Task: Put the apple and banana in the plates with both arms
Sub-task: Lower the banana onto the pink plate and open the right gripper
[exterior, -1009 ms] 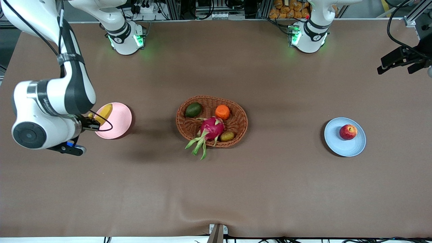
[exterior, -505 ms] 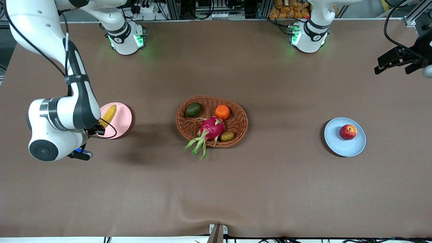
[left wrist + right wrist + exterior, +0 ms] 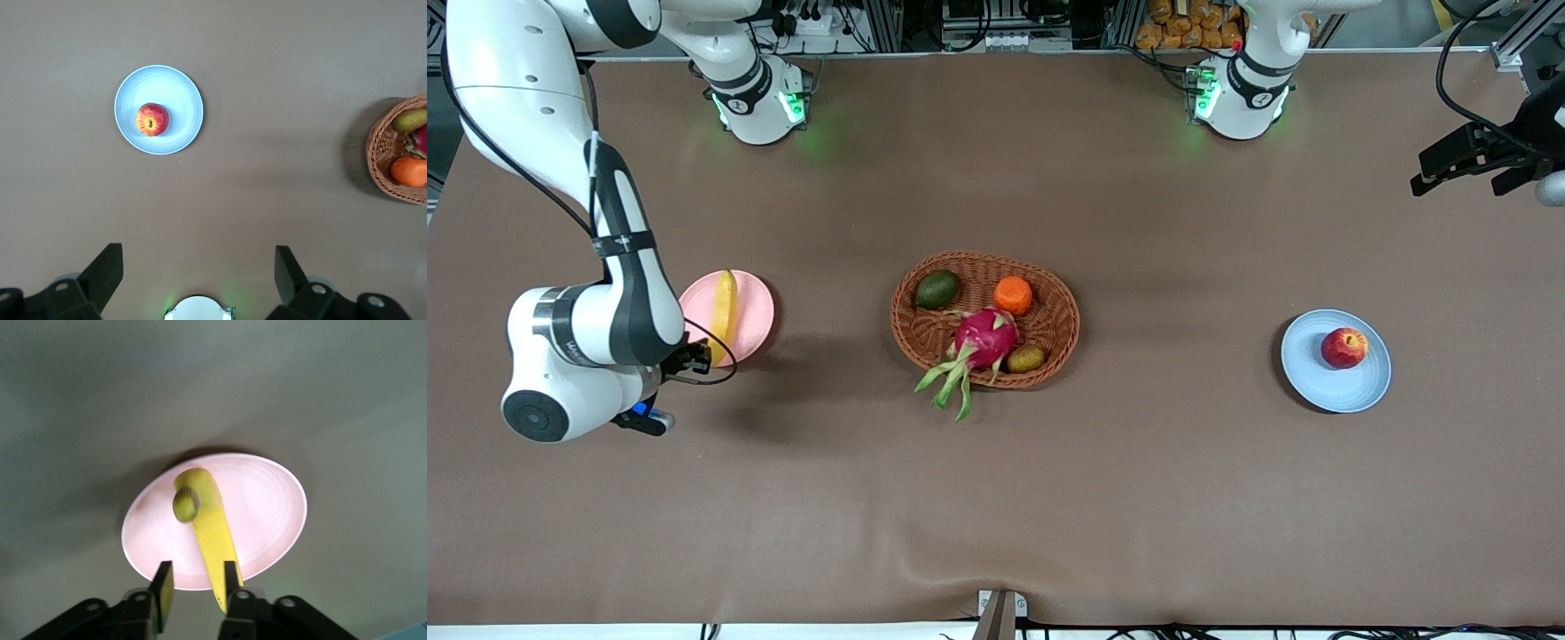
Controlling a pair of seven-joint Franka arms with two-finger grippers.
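The apple (image 3: pixel 1344 348) sits upright, stem up, on the light blue plate (image 3: pixel 1316 378), a little off the plate's middle, toward the left arm's end of the table (image 3: pixel 1138 498). In the left wrist view the same apple (image 3: pixel 152 120) rests inside the blue plate (image 3: pixel 180 93) with bare rim all around it.

The banana (image 3: pixel 724 316) lies across the pale pink plate (image 3: pixel 754 307) toward the right arm's end of the table. In the right wrist view the banana (image 3: pixel 207 527) runs from the middle of the pink plate (image 3: pixel 267 507) out over its rim, its stalk end raised above the plate, its other end between the fingers (image 3: pixel 163 592) of the right tool (image 3: pixel 195 599). Those fingers stand slightly apart; one side of the banana lies against one finger and a gap shows at the other, so whether it is gripped cannot be told. The right tool (image 3: pixel 694 357) is low over the rim of the pink plate.

The left tool (image 3: pixel 198 277) is up in the air over the bare table, its fingers (image 3: pixel 103 270) wide apart with nothing between them; the left arm waits at its end of the table, seen at the edge of the front view (image 3: pixel 1476 160).

Between the two plates stands a brown wicker basket (image 3: pixel 1049 342) holding an avocado (image 3: pixel 937 289), an orange (image 3: pixel 1013 295), a magenta dragon fruit (image 3: pixel 983 340) whose green leaves hang over the rim, and a small brownish-green fruit (image 3: pixel 1025 358).
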